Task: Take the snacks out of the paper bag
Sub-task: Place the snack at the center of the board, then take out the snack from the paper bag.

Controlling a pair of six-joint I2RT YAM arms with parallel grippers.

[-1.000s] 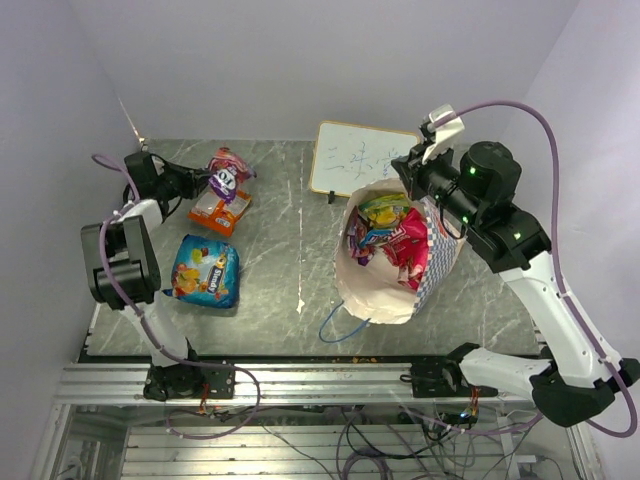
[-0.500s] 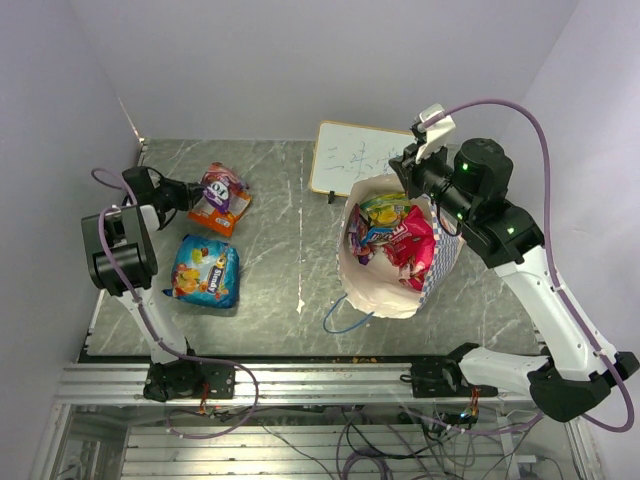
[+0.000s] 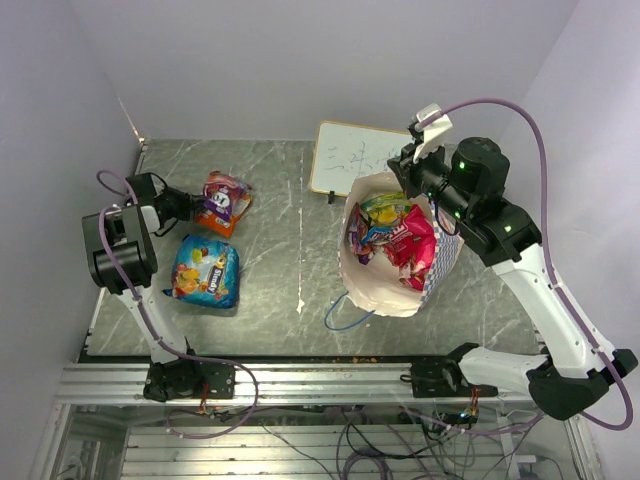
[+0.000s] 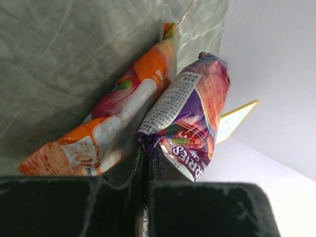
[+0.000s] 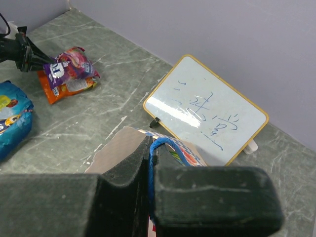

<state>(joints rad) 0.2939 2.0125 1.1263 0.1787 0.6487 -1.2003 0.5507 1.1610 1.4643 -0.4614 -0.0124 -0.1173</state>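
The paper bag [image 3: 385,285] stands right of centre with its mouth open, and several snacks [image 3: 400,235] show inside. My right gripper [image 3: 400,178] is over the bag's far rim, shut on the blue cord handle [image 5: 168,144]. At the far left my left gripper [image 3: 190,205] is shut on a corner of the purple packet [image 4: 192,113]. That packet lies partly on the orange packet [image 4: 123,118]. A blue packet [image 3: 205,270] lies flat on the table nearer the arm bases.
A white signboard [image 3: 350,158] with a yellow frame leans just behind the bag. The second blue cord handle [image 3: 345,315] trails on the table in front of the bag. The side wall [image 3: 60,120] runs close along the left arm.
My left gripper has moved down with the purple packet, which has settled lower onto the orange one. The right gripper has shifted only slightly at the bag's rim.
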